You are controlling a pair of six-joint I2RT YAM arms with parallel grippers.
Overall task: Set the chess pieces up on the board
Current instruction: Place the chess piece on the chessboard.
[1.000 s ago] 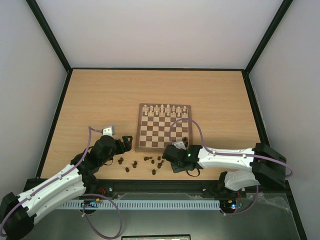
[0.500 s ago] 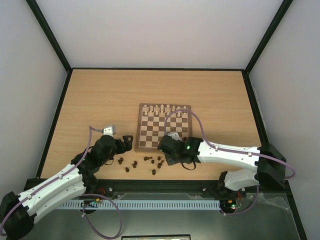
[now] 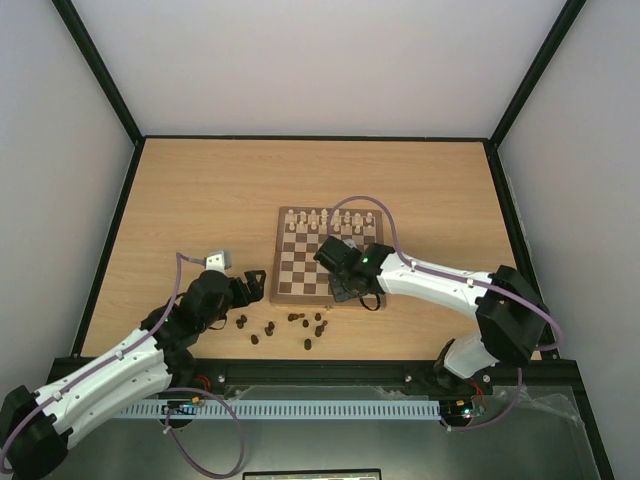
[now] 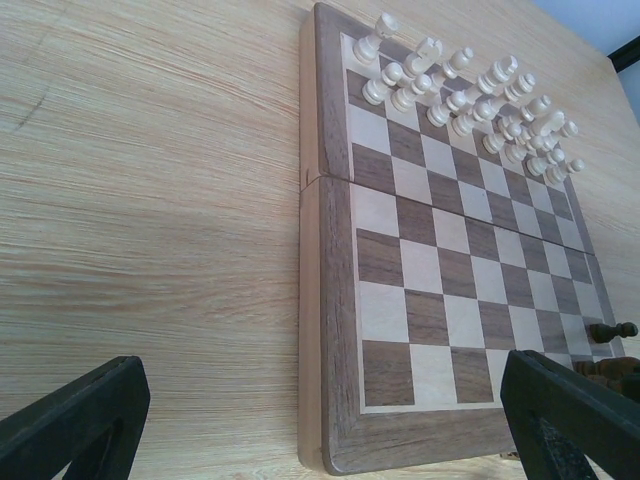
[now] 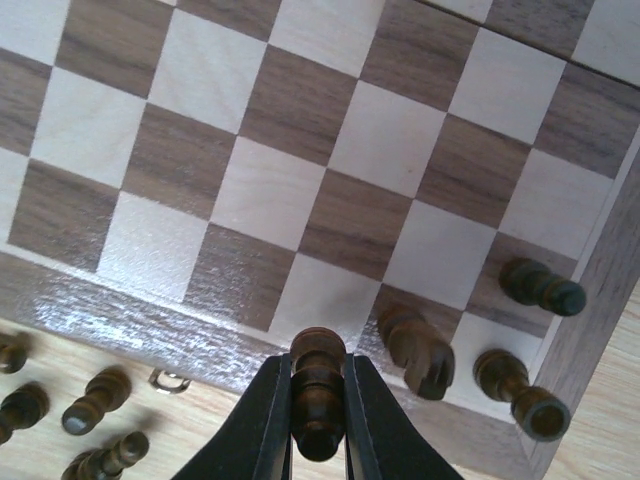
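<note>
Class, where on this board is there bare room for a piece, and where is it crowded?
Bare: middle and near-left squares of the board, between the pale pieces and near rim. Crowded: far rows; near-right corner, three dark pieces.

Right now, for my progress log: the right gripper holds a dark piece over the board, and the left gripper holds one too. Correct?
No: the left wrist view shows the left gripper open and empty. The right gripper holds a dark piece over the board.
</note>
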